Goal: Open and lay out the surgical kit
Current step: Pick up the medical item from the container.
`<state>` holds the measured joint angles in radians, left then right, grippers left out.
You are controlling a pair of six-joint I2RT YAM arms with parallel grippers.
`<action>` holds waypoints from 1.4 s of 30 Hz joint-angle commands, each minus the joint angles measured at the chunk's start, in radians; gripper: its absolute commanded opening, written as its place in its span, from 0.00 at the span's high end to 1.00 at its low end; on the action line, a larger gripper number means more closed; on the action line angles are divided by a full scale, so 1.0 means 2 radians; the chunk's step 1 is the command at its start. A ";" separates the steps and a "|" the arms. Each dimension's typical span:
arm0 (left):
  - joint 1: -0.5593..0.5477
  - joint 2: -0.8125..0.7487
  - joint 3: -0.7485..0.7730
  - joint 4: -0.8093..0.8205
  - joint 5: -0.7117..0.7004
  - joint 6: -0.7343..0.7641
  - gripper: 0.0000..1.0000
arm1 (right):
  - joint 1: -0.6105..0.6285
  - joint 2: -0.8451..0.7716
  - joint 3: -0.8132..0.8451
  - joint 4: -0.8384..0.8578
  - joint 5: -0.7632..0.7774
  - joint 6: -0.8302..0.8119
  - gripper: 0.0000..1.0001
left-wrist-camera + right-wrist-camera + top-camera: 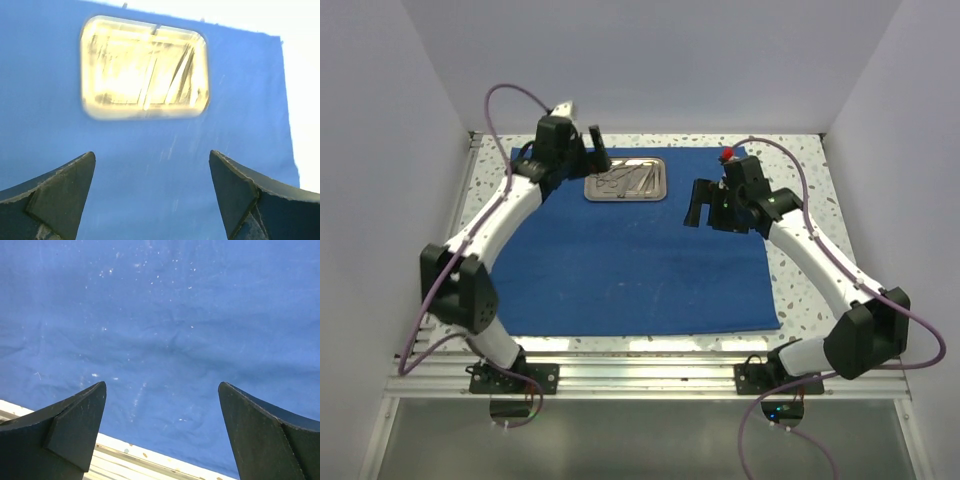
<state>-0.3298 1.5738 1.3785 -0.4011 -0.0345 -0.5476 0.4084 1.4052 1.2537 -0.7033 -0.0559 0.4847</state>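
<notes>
The royal-blue cloth wrap (pixel 640 250) lies spread flat over the table. The steel tray (pixel 627 180) sits on its far part and holds several slim silver instruments (pixel 635 178). My left gripper (pixel 598 150) is open and empty, raised just left of the tray. In the left wrist view the tray (pixel 145 67) shows glaring bright above the cloth (pixel 150 165), ahead of the spread fingertips (pixel 75 175). My right gripper (pixel 698 205) is open and empty above the cloth to the right of the tray. The right wrist view shows mostly cloth (pixel 165 330), with a strip of the pale table edge low between the fingers.
The speckled white tabletop (pixel 800 270) shows around the cloth. A small red part sits on my right gripper. An aluminium rail (pixel 640 375) runs along the near edge. White walls enclose the table.
</notes>
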 commanded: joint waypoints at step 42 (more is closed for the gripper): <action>0.028 0.517 0.420 0.042 0.071 0.116 0.40 | -0.004 0.094 0.040 -0.089 0.079 -0.040 0.03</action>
<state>-0.2691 2.5855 2.2120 -0.2630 0.1413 -0.3664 0.4072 1.6257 1.3418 -0.8753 0.0952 0.4419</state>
